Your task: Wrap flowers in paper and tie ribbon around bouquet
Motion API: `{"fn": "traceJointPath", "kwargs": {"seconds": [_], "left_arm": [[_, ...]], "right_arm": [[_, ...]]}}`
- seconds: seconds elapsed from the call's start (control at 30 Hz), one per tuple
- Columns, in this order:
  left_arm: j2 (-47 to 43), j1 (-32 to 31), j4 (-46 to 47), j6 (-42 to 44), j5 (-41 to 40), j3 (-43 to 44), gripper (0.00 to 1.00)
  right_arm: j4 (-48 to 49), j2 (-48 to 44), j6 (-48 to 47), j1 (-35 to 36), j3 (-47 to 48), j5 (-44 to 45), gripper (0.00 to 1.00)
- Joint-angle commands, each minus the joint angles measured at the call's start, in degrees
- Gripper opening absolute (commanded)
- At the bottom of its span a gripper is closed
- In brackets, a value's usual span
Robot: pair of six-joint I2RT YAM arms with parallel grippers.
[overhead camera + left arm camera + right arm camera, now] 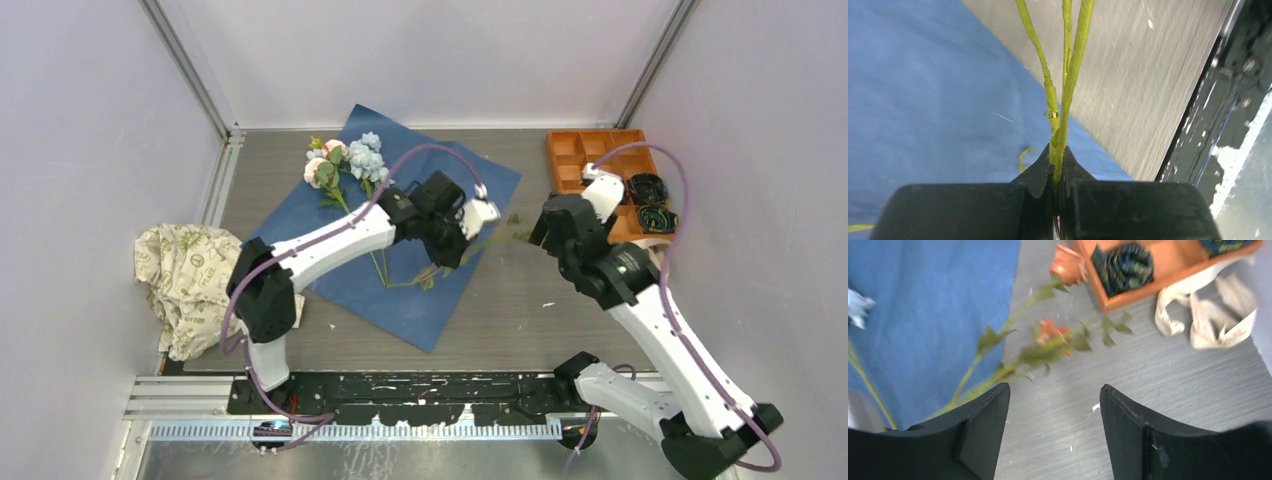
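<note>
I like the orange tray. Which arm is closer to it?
Right. The right fingers hover open by the tray, at its near left corner; the left fingers are farther away at the paper edge, pinching stems.

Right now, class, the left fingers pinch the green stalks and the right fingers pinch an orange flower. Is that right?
No. The right wrist view shows the right fingers open and holding nothing; the orange flower sits ahead of them, untouched. The left fingers do pinch the green stalks.

White walls [420,50], grey tabletop [520,325]
</note>
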Motion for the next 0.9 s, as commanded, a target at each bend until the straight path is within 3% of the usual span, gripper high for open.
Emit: {"fn": "traceJointPath", "kwargs": {"seconds": [0.0, 0.07, 0.13, 0.27, 0.5, 0.7, 0.73, 0.87], "left_arm": [[-4.14, 8.12, -1.79, -8.72, 4.35, 6.35, 0.00], [-4.23, 13.16, -0.38, -13.88, 6.55, 7.17, 0.00], [-5.88, 22.16, 6.77, -24.68, 9.00, 4.49, 0.00], [-8.81, 29.53, 18.83, -37.11, 5.48, -3.57, 0.00], [-6.72, 30.39, 21.68, -44.51, -5.80, -9.96, 0.00], [-2.85, 30.43, 26.90, -49.62, -7.80, -13.01, 0.00], [-2.22, 30.43, 27.96, -49.95, -7.51, -13.15, 0.03], [0.12, 30.43, 27.71, -50.91, -5.29, -12.02, 0.30]], "right_arm": [[-1.11, -5.02, -3.75, -0.23, 8.66, 7.62, 0.72], [-0.49, -6.78, -5.27, -0.23, 10.79, 8.48, 0.72], [0.37, -7.95, -7.26, -0.23, 12.15, 8.92, 0.71], [0.29, -6.57, -7.84, -0.23, 11.32, 7.65, 0.71], [1.64, -0.63, -7.82, -0.23, 9.50, 2.45, 0.71], [3.10, 3.01, -7.61, -0.23, 8.60, -1.25, 0.71], [3.31, 3.51, -7.54, -0.21, 8.31, -1.83, 0.71], [3.53, 5.81, -7.34, -0.28, 7.48, -5.04, 0.71]]}}
